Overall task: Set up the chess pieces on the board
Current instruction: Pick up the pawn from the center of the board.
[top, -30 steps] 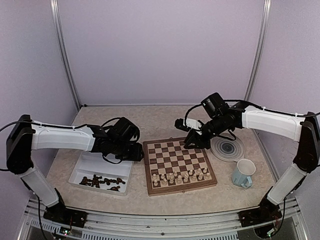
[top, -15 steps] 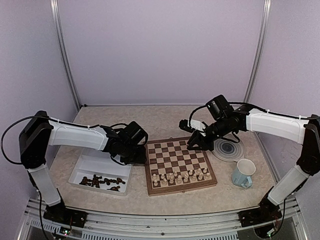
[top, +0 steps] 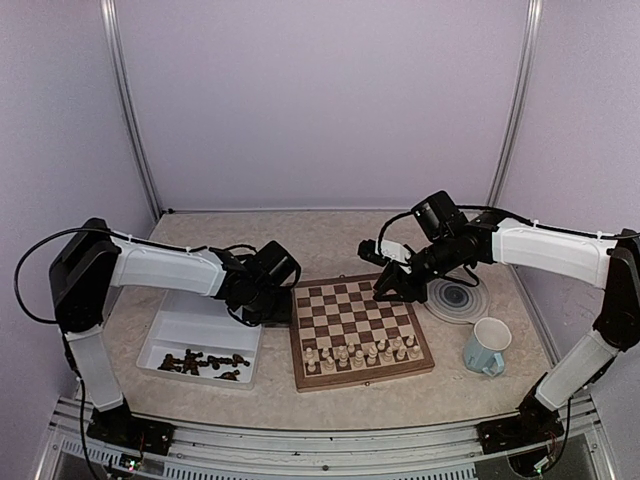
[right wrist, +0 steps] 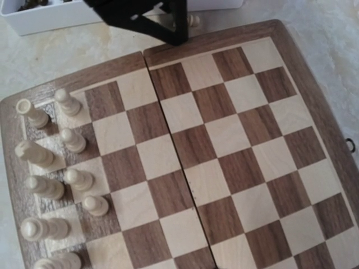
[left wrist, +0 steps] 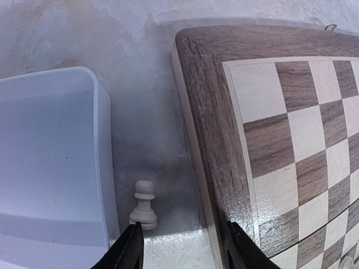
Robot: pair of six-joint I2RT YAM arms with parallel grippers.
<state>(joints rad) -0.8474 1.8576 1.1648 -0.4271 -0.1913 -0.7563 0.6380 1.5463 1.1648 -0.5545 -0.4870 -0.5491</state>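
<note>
Rolling threatens the pale pawn point(left wrist: 144, 204), lying on its side on the tabletop point(left wrist: 146, 112) at ten o'clock of the board point(left wrist: 207, 140), squeezed beside the tray point(left wrist: 104, 140), where the left tool point(left wrist: 184, 238), fingers point(left wrist: 132, 249) apart, may snag either edge.

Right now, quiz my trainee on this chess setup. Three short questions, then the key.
1. True or false: the dark pieces lie in the white tray.
2. Where does the lone cream pawn lie? A) on the table, between tray and board; B) inside the tray; C) on a board square.
3. Fill in: the left end effector is ____ (open or shut).
Key: 1 true; 2 A; 3 open.
</note>
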